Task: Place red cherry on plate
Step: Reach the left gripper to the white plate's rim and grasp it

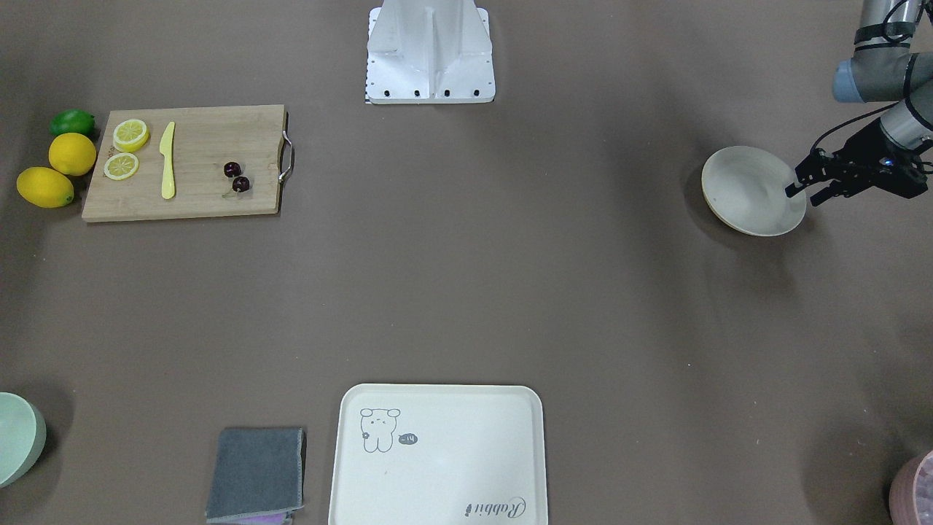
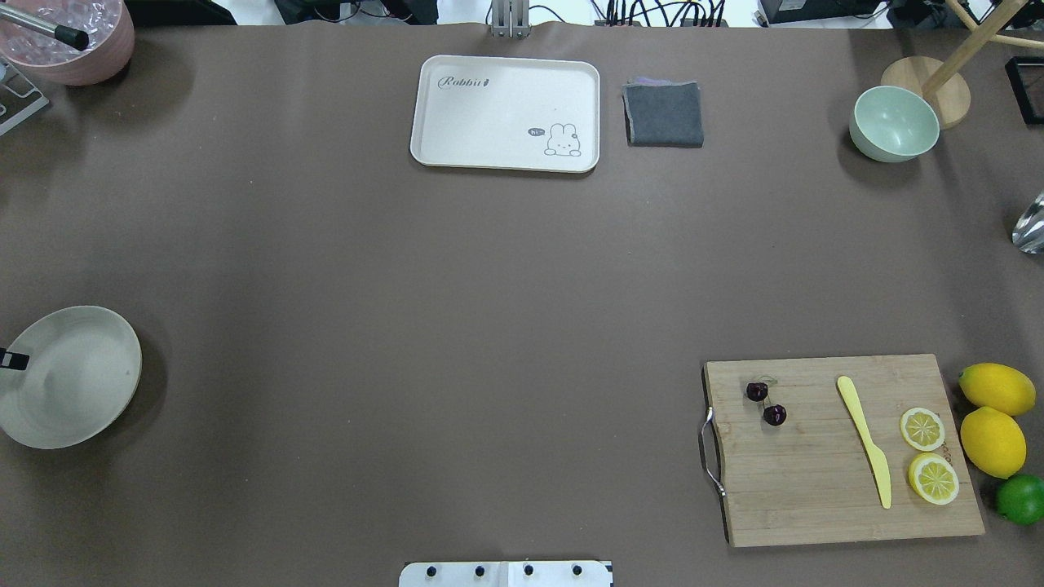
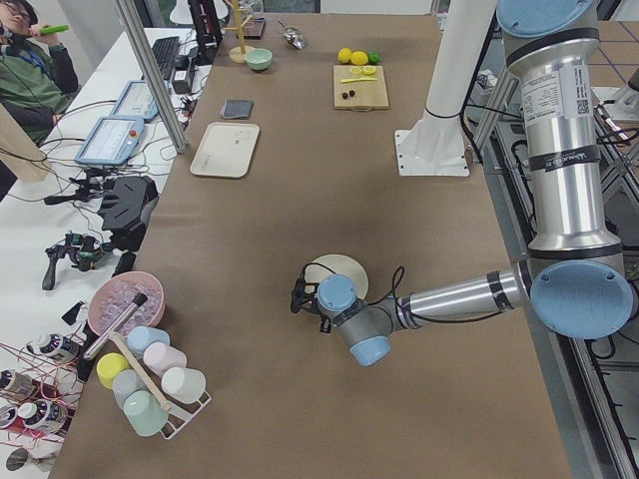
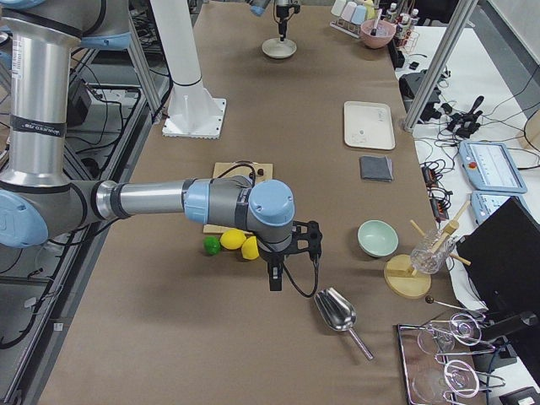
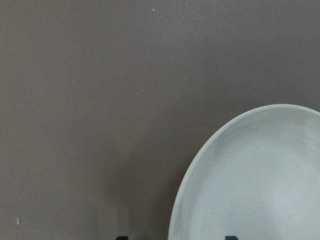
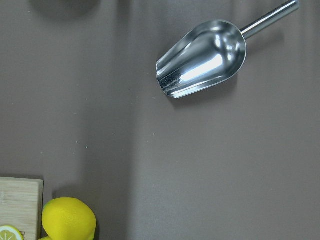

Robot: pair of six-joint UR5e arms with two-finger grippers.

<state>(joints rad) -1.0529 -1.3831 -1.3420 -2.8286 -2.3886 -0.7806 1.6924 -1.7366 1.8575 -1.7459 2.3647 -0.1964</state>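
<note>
One knife (image 1: pixel 168 160) lies near the red cherries (image 1: pixel 236 176); left claw (image 1: pixel 802 197) spread empty, right claw (image 4: pixel 274 277) open.

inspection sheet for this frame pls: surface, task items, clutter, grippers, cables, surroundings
Surface: brown table cover, no spill seen.
Job's things: red cherries on the cutting board, near its handle; plate empty, at the table's left end.
Clutter: yellow knife, lemon slices, lemons, lime, tray, grey cloth, mint bowl, metal scoop.
Grippers: left gripper open over the plate's rim, holding nothing; right gripper above the table near the scoop, open.
Cables: wrist cable loops at the left wrist.
Surroundings: person at the side bench.
</note>
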